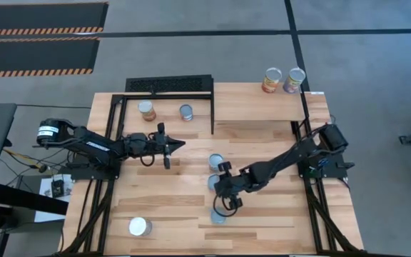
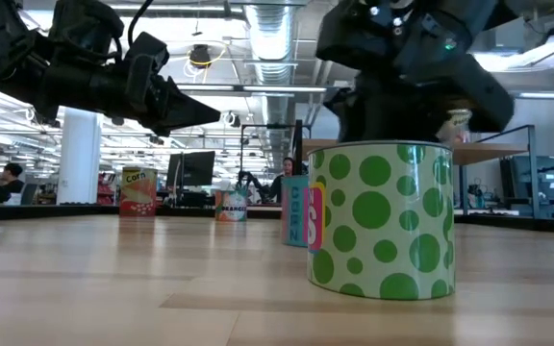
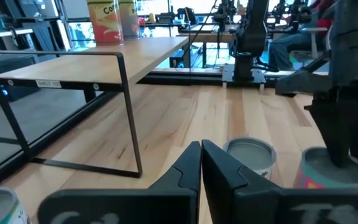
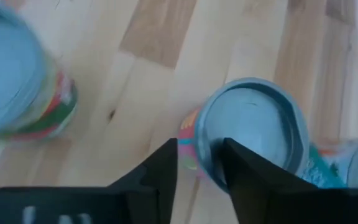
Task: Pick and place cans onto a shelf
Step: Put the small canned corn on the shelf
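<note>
My right gripper is open and slants down over a can with a pink and teal label at mid-table. One finger stands outside the can's wall and the other over its grey top. More cans stand close by: one just beyond it and a green-dotted one nearer the front. Two cans stand on the wooden shelf. My left gripper is shut and level, waiting left of centre with nothing in it. My right gripper straddles the rim of the pink and teal can from above, slanting down. I cannot tell whether its fingers touch the rim or the top. The can stands upright on the table.
Two cans stand inside the black frame at the back left, and one can near the front left corner. The shelf's black legs rise from the table. Bare wood lies between the two arms.
</note>
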Controlling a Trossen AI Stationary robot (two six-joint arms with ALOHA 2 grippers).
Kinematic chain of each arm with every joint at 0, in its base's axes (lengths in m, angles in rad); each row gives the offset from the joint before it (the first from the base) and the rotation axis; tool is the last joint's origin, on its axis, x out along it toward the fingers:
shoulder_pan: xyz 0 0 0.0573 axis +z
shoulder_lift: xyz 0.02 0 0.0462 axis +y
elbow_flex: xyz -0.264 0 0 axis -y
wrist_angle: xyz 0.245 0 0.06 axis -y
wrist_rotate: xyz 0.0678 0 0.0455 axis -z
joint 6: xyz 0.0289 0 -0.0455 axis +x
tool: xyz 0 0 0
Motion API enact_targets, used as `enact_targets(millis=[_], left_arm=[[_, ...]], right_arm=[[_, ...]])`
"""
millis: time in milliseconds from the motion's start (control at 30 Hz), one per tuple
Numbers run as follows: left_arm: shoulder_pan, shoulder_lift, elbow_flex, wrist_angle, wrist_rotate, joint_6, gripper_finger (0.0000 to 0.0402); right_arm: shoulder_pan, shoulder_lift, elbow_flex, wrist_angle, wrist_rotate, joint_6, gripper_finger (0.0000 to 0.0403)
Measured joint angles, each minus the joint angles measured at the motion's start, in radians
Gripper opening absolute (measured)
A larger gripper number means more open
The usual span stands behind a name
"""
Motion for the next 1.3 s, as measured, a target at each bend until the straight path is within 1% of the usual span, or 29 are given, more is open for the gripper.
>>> enact_targets(millis=[133,267,333,433,567,667,733,833,933,1000,1100,1167,1300], left_arm=[[0.0,0.0,0.0,0.0,0.0,0.0,0.0004],[0.0,0.0,0.0,-0.001,0.0,-0.001,0.0004],[0.0,0.0,0.0,-0.001,0.0,0.0,0.0004],[0.0,0.0,0.0,-0.001,0.0,0.0,0.0004],[0.0,0.0,0.0,-0.003,0.0,0.0,0.0004],[0.0,0.0,0.0,-0.003,0.0,0.0,0.0004],[0.0,0.0,0.0,0.0,0.0,0.0,0.0004],[0.0,0.0,0.0,0.0,0.0,0.0,0.0004],[0.0,0.0,0.0,-0.001,0.001,0.0,0.0004],[0.0,0.0,0.0,-0.004,0.001,0.0,0.0004],[0.0,0.0,0.0,-0.006,0.0,-0.001,0.0004],[0.0,0.0,0.0,-0.008,0.001,-0.001,0.0004],[0.0,0.0,0.0,-0.008,0.001,-0.001,0.0004]], right_arm=[[0.0,0.017,0.018,-0.03,0.01,-0.023,0.0078],[-0.005,-0.02,0.046,-0.129,-0.002,-0.023,0.0019],[-0.011,-0.072,0.074,-0.175,-0.006,-0.027,0.0011],[-0.041,-0.181,0.134,-0.271,-0.003,-0.011,0.0023],[-0.116,-0.301,0.22,-0.441,0.059,0.022,0.003],[-0.214,-0.379,0.295,-0.554,0.13,0.023,0.002],[-0.314,-0.4,0.325,-0.606,0.142,0.01,0.0016],[-0.488,-0.403,0.349,-0.653,0.116,-0.023,0.0019],[-0.668,-0.39,0.354,-0.683,0.049,-0.077,0.0024],[-0.763,-0.356,0.354,-0.677,0.009,-0.117,0.0024],[-0.867,-0.312,0.353,-0.661,-0.027,-0.18,0.0021],[-0.922,-0.285,0.355,-0.631,-0.048,-0.193,0.0021],[-0.985,-0.241,0.353,-0.594,-0.075,-0.196,0.0025]])
